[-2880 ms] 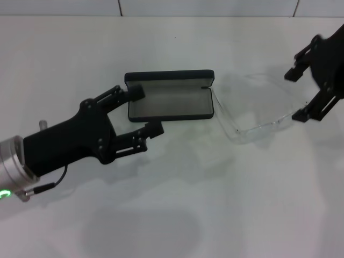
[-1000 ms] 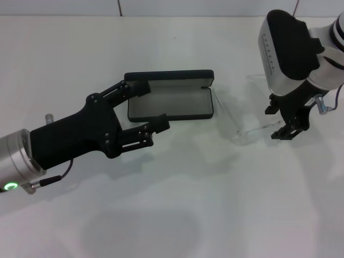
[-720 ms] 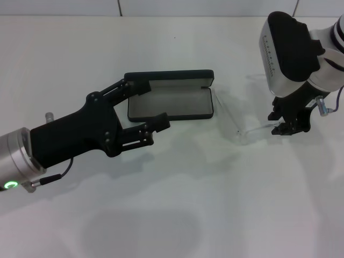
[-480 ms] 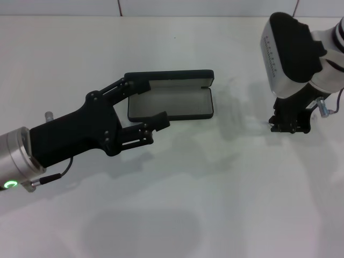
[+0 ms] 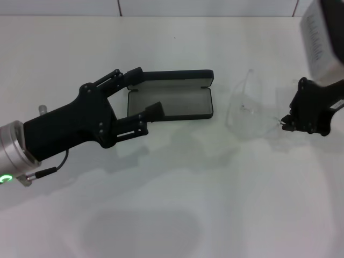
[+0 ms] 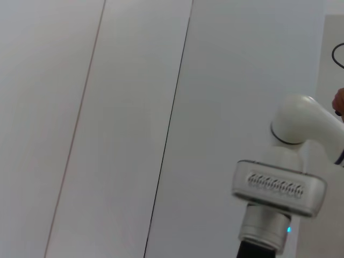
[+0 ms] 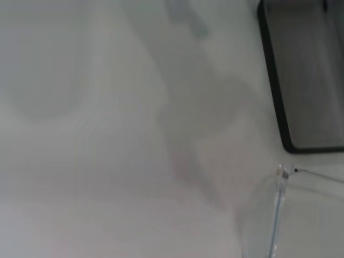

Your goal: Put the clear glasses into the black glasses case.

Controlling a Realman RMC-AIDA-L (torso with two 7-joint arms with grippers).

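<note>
In the head view, our right gripper (image 5: pixel 286 122) has come up off the table (image 5: pixel 177 215) since a moment ago, and the clear glasses (image 5: pixel 246 110) have come with it. Half a second back they were barely traceable beside its fingers; now the frame hangs tilted in the air, one end pinched at the fingertips, the lens and one thin arm reaching from the gripper toward the black glasses case (image 5: pixel 174 99). We read the right gripper as clamped on the glasses. The case lies open, grey lining up, well apart from the glasses on the side they point toward. Our left gripper (image 5: pixel 141 91) has shifted slightly as well: its fingers are spread wide, one at the case's back edge and one over the front rim at the near end of the tray. Whether they actually touch the case we cannot tell. We judge the pick to be done, and the left gripper comes over next to take hold of the glasses too.

In the left wrist view we see only pale panelled wall and the upper part of the right arm (image 6: pixel 282 185); nothing of the task's things shows.

In the right wrist view, the corner of the open case (image 7: pixel 301 75) sits ahead of this camera, and the clear hinge end of the glasses (image 7: pixel 277 215) hangs close in front of it, apart from the case. The gripper's own fingers do not show here.
</note>
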